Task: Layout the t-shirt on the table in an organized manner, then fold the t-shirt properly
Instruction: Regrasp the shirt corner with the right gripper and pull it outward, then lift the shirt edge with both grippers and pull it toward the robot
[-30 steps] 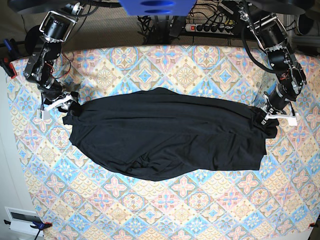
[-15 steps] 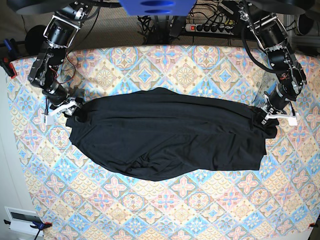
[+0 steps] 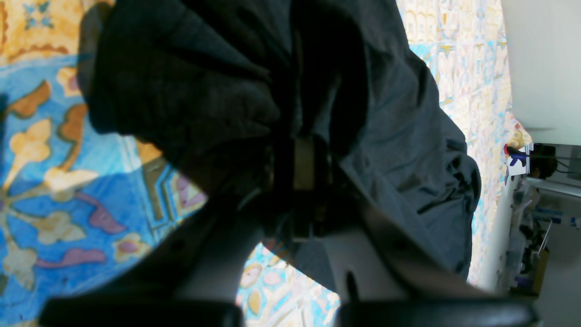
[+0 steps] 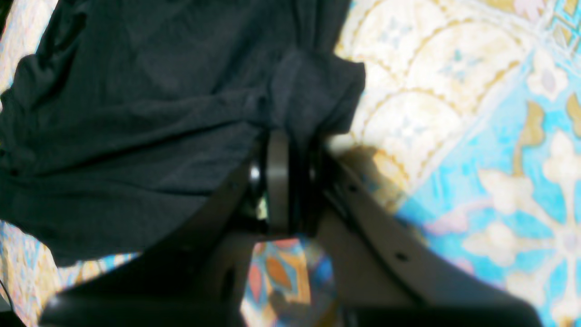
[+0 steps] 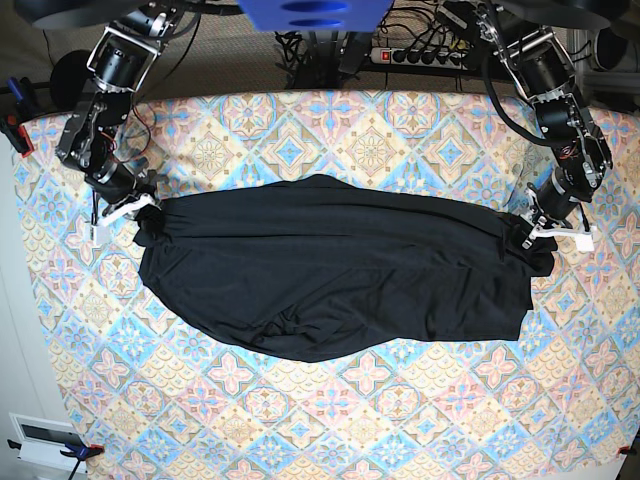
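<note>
The black t-shirt (image 5: 330, 270) lies spread wide across the middle of the patterned table (image 5: 370, 420), with a small bunch of folds near its lower middle. My left gripper (image 5: 537, 232) is at the shirt's right end in the base view, shut on a fold of the cloth (image 3: 236, 91). My right gripper (image 5: 137, 216) is at the shirt's left end, shut on a gathered corner of the cloth (image 4: 313, 100). Both pinch the fabric a little above the table surface. The fingertips are buried in cloth in both wrist views.
Cables and a power strip (image 5: 420, 55) lie beyond the table's far edge. A white wall (image 3: 540, 68) and cluttered shelf (image 3: 535, 213) show past the table in the left wrist view. A white box (image 5: 45, 440) sits off the table's front left corner.
My right gripper has closed on the shirt's left end. My left gripper and the right end have stayed still.
</note>
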Tool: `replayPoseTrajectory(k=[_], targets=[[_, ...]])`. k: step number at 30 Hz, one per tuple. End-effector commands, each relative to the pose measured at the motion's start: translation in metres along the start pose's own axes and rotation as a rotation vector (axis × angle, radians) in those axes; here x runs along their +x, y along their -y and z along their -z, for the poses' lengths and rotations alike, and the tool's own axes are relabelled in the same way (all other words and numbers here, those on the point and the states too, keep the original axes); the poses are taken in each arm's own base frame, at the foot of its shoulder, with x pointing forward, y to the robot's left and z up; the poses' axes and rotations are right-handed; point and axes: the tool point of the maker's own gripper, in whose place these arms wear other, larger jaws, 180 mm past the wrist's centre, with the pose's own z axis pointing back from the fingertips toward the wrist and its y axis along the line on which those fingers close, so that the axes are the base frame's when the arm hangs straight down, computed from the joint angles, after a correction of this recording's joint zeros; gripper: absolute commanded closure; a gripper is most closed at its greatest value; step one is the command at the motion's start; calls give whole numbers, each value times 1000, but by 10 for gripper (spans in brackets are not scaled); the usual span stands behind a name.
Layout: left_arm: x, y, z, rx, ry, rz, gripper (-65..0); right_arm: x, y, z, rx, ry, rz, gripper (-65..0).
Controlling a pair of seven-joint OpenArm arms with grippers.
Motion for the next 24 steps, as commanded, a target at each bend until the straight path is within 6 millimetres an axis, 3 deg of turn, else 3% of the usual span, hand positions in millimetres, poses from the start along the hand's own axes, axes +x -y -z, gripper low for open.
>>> replayPoseTrajectory(k=[1, 2, 6, 10, 16, 24], targets=[[30, 16, -11, -34, 70, 64, 0, 24, 4, -10, -18, 57, -37, -1], [29, 15, -15, -30, 71, 78, 0, 32, 3, -15, -24, 82, -53, -1], [26, 22, -32, -33, 83, 143, 0, 25, 11, -36, -62, 71, -80, 0], [12, 22, -40, -50, 41, 141, 0, 25, 4, -47, -31, 84, -69, 0], [4, 6, -73, -1, 34, 174, 0, -3, 5, -64, -10, 48, -39, 0], [-1, -32, -116, 87, 36, 137, 0, -25, 13, -86, -49, -8, -76, 0]])
